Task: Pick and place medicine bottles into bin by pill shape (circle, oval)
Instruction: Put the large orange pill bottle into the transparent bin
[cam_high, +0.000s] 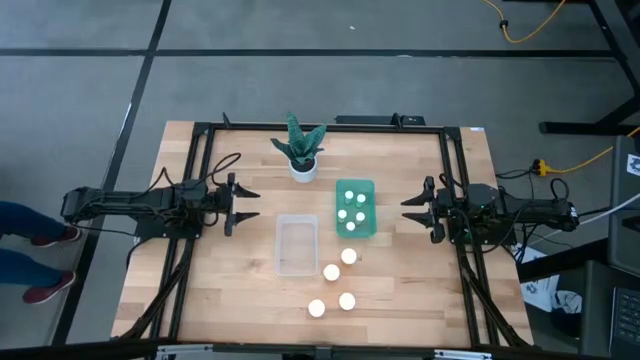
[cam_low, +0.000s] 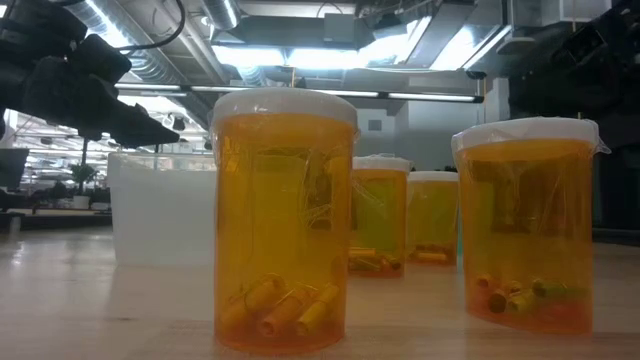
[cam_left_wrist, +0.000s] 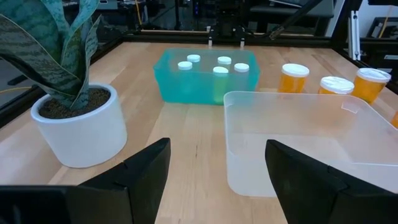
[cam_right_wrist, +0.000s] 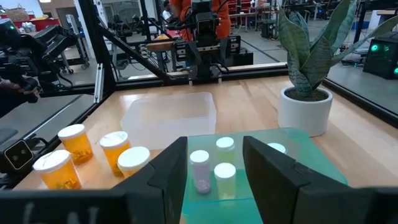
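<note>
High view: four orange bottles (cam_high: 339, 277) beside clear bin (cam_high: 297, 245), both arms' jaws released, empty.

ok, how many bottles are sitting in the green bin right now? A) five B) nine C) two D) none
A: the high view shows five white caps inside the green bin, while four orange bottles stand loose on the table and the clear bin holds none.

Left gripper (cam_high: 243, 203) fingers spread, hovering at table's left; right gripper (cam_high: 413, 211) likewise spread, at right.
</note>
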